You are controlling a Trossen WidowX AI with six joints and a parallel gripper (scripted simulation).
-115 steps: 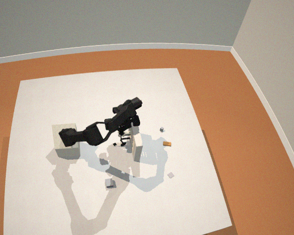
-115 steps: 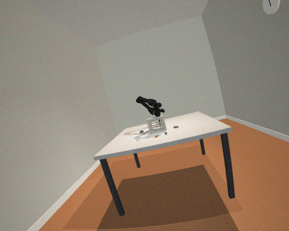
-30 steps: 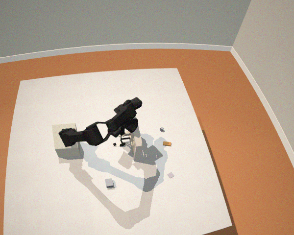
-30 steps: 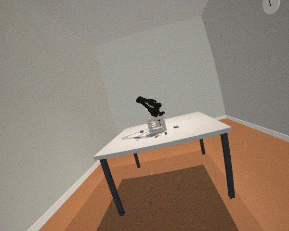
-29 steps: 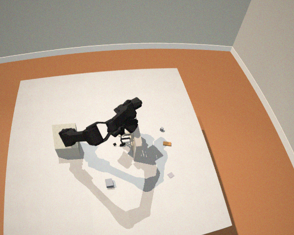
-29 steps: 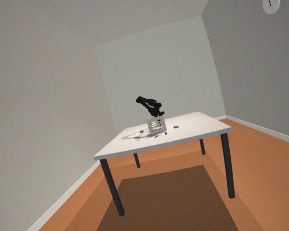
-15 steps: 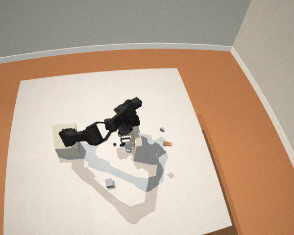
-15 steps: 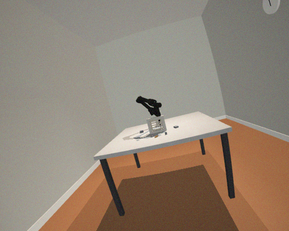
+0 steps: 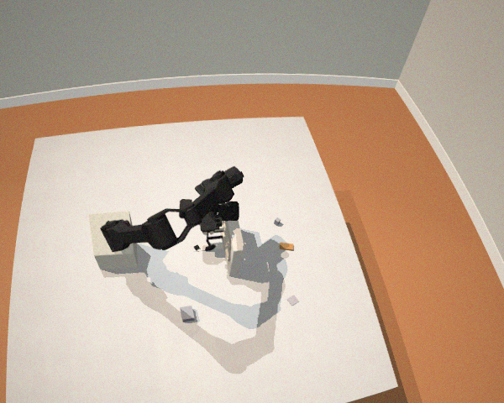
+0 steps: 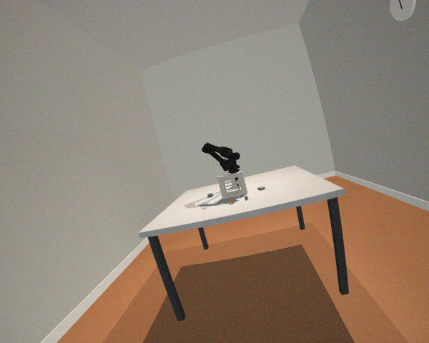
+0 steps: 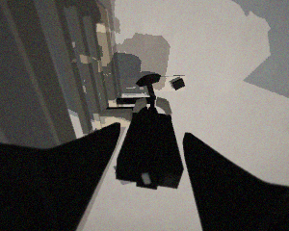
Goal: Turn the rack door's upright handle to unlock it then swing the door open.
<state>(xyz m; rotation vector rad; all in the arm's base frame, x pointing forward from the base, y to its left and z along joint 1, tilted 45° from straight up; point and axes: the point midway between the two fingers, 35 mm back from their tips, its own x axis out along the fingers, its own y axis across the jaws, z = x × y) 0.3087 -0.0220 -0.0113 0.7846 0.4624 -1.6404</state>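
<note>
The pale rack (image 9: 237, 244) (image 10: 220, 188) (image 11: 29, 72) stands upright on the table. No door panel can be seen standing out from it, though the arm and shadow hide part of it. My gripper (image 9: 210, 222) (image 11: 151, 132) points down on the rack's arm-base side, and its fingers are open. In the wrist view the dark upright handle (image 11: 149, 154) shows between the two fingers, with a narrow gap on each side. Two thin dark bars run from the handle area to the rack. How far the handle is turned I cannot tell.
The arm stands on a pale pedestal. An orange block (image 9: 286, 246) (image 10: 232, 202), a small grey cube (image 9: 277, 221) and a pale tile (image 9: 292, 300) lie beyond the rack. A larger grey cube (image 9: 186, 313) lies off to the side. A dark flat block (image 10: 261, 188) lies beside the rack.
</note>
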